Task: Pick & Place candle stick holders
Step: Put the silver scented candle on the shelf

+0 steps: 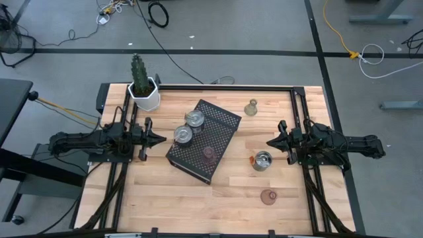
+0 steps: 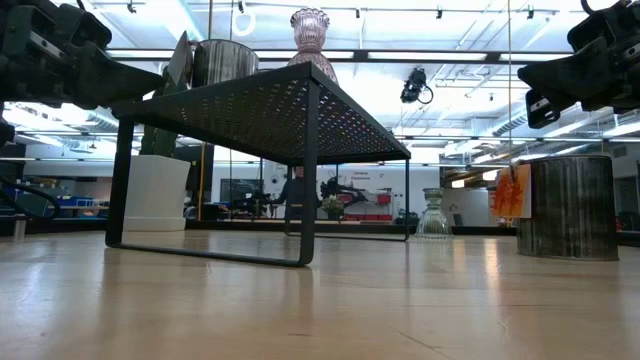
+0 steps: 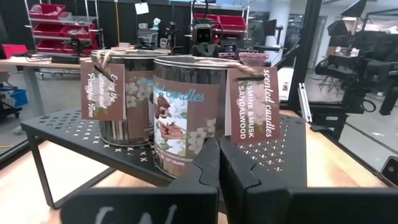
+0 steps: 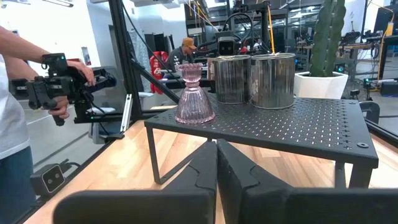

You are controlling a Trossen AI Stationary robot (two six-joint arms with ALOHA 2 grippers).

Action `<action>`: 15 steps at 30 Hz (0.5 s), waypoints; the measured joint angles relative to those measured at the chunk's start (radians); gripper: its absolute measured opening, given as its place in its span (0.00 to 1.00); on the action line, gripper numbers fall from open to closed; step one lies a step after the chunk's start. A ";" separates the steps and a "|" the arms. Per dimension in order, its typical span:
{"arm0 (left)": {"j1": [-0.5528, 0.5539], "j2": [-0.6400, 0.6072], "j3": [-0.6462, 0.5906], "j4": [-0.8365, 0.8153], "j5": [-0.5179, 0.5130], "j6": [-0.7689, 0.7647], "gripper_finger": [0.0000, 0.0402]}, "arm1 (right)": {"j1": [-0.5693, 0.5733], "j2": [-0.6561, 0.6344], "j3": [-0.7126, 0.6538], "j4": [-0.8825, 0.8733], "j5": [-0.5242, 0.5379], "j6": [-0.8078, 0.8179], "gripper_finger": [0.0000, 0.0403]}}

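A black perforated tray (image 1: 203, 140) stands on its legs at the table's middle. On its top stand two silver holders (image 1: 194, 119) (image 1: 183, 135) and a pinkish glass holder (image 1: 209, 153) (image 4: 194, 93). On the bare wood stand an olive-yellow glass holder (image 1: 251, 108), a silver holder with an orange tag (image 1: 262, 160) and another pinkish holder (image 1: 268, 196). My left gripper (image 1: 162, 139) (image 3: 217, 165) is shut and points level at the tray from the left. My right gripper (image 1: 269, 142) (image 4: 216, 162) is shut and points level at the tray from the right. Neither holds anything.
A white hexagonal pot with a cactus (image 1: 144, 92) stands at the table's far left corner. Beyond the table's edge a person (image 4: 18, 112) holds a dark hand-held device. Bare wood lies along the near edge (image 1: 198, 205).
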State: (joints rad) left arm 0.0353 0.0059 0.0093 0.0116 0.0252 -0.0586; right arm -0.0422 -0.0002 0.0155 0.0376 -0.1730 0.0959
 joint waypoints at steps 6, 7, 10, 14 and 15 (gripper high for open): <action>0.000 0.000 0.000 -0.002 -0.001 -0.004 0.02 | 0.000 0.000 0.000 0.000 0.000 0.000 0.03; 0.000 0.000 0.000 -0.002 -0.001 -0.004 0.03 | 0.000 0.000 0.000 0.000 0.000 0.000 0.03; 0.000 0.000 -0.001 0.014 -0.002 -0.018 0.06 | 0.000 0.000 0.000 0.000 0.000 0.000 0.03; 0.000 0.000 -0.002 0.033 -0.001 -0.024 0.08 | 0.000 0.000 0.000 0.000 0.000 0.000 0.03; 0.000 0.000 -0.002 0.036 -0.001 -0.023 0.08 | 0.000 0.000 0.000 0.000 0.000 0.000 0.03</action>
State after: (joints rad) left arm 0.0353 0.0060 0.0071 0.0474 0.0238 -0.0819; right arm -0.0418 -0.0002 0.0158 0.0380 -0.1730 0.0959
